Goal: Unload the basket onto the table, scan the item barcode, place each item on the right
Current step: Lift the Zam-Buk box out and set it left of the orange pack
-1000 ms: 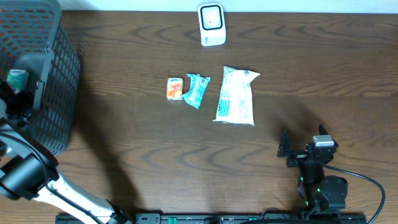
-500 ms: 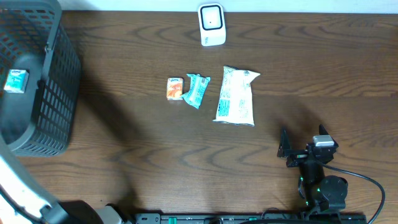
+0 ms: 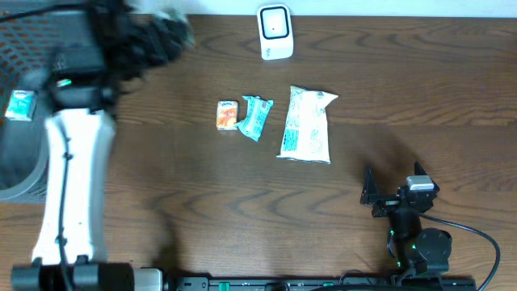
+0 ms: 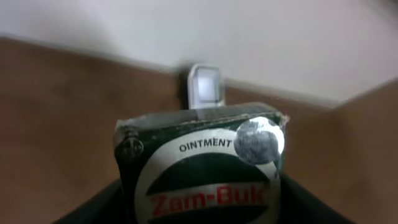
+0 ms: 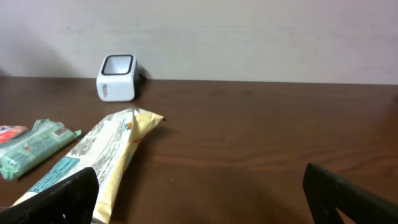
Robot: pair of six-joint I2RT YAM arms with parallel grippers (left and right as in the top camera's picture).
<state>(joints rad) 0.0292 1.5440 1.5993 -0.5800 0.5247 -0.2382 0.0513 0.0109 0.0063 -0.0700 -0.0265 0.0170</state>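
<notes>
Overhead: the left arm point(image 3: 69, 186) reaches from the near edge up the left side of the tabletop point(image 3: 202, 210). The left gripper point(image 3: 152, 36) shows as a dark blur near the far edge, left of the white scanner point(image 3: 275, 32) and well apart from it. The blur hides what it carries. A dark mesh basket point(image 3: 16, 174) sits at the far left, partly behind the arm, with 1 small teal box point(image 3: 20, 105) inside. In the middle of the tabletop lie 3 packets in a row: an orange packet point(image 3: 228, 115), a teal packet point(image 3: 255, 118) touching it, and just to the right a larger white packet point(image 3: 307, 125). The right gripper point(image 3: 393, 192) sits near the front right, its jaws wide apart and holding nothing.

Left wrist: a dark green ointment box point(image 4: 199, 168) fills the lower frame, its round label reading "OINTMENT" and "Zam-Buk". The left gripper is clamped on it, with 1 dark finger point(image 4: 93, 205) on either side. The scanner point(image 4: 204, 90) stands beyond the box's top edge, against a pale wall.

Right wrist: the 2 fingers point(image 5: 56, 199) stand far apart over bare tabletop. Ahead and to the left lie the white packet point(image 5: 99, 155), the teal packet point(image 5: 34, 146) and an edge of the orange packet point(image 5: 9, 132). The scanner point(image 5: 117, 77) stands at the far side.
</notes>
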